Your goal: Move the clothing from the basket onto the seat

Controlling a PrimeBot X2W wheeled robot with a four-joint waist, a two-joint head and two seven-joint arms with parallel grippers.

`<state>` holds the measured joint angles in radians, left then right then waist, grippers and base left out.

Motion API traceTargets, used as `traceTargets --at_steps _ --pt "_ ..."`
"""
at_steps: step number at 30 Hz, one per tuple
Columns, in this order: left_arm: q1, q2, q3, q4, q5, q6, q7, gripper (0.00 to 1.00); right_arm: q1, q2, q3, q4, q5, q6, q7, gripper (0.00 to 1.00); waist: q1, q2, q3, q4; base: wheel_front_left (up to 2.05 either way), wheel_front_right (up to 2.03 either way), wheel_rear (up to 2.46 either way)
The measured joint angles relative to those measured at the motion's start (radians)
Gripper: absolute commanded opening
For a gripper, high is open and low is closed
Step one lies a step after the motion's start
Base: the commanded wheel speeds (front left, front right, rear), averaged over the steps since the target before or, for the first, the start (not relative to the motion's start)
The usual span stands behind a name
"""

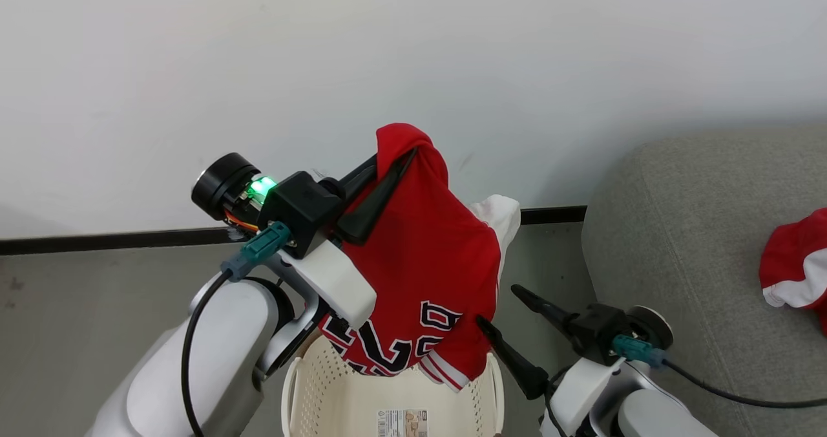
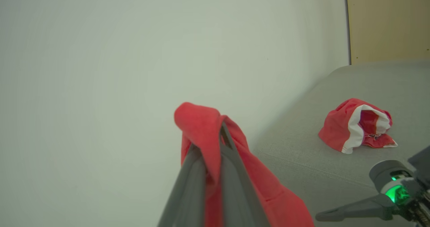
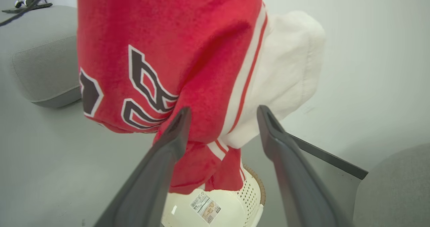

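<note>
**Left gripper [image 1: 394, 159] lifting a red jersey [image 1: 426, 256] over the basket [image 1: 310, 385]**

The grey seat [image 1: 678, 243] is sitting at the robot's right, and the cream basket is standing on the floor beside it. The numbered jersey is hanging over the basket, its hem near the rim. A second red-and-white garment [image 1: 798, 269] is lying on the seat. A white piece [image 1: 501, 214] is peeking out behind the jersey. The left gripper is clenching the jersey's top fold, while the right gripper [image 1: 497, 304] is spreading its fingers empty beside the hem.
</note>
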<state>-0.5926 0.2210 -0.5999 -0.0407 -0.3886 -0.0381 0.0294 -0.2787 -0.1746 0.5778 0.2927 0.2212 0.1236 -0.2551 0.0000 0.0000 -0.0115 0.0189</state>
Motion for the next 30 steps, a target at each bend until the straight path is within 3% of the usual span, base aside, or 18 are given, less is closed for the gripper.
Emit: traceTargets --at_steps 10,24,25,26,27,30 --pt "-0.017 -0.032 -0.031 -0.036 -0.007 0.0 0.042 0.0 -0.07 0.043 0.088 0.096 0.051 0.0 0.0 1.0 0.0 0.0 0.005 0.035 0.0 0.0 0.0" --pt "-0.056 -0.064 -0.064 -0.071 -0.007 0.0 0.067 0.0 -0.216 0.046 0.191 0.174 0.078 0.0 0.0 1.0 0.0 0.0 0.013 0.092 0.0 0.0 0.0" --pt "-0.056 -0.066 -0.065 -0.072 -0.007 0.0 0.068 0.0 -0.223 0.046 0.197 0.176 0.078 0.0 0.0 0.87 0.0 0.0 0.013 0.096 0.0 0.0 0.0" --pt "-0.056 -0.067 -0.067 -0.072 -0.007 0.0 0.068 0.0 -0.228 0.047 0.201 0.178 0.079 0.0 0.0 0.6 0.0 0.0 0.013 0.1 0.0 0.0 0.0" --pt "-0.056 -0.068 -0.067 -0.073 -0.007 -0.001 0.068 0.0 -0.234 0.047 0.206 0.182 0.085 0.0 0.0 0.45 0.0 0.0 0.014 0.103 0.0 0.0 0.0" --pt "-0.056 -0.071 -0.072 -0.075 -0.007 -0.002 0.071 0.0 -0.251 0.049 0.217 0.202 0.097 0.0 0.0 0.29 0.0 0.0 0.014 0.112 0.0 0.0 0.0"
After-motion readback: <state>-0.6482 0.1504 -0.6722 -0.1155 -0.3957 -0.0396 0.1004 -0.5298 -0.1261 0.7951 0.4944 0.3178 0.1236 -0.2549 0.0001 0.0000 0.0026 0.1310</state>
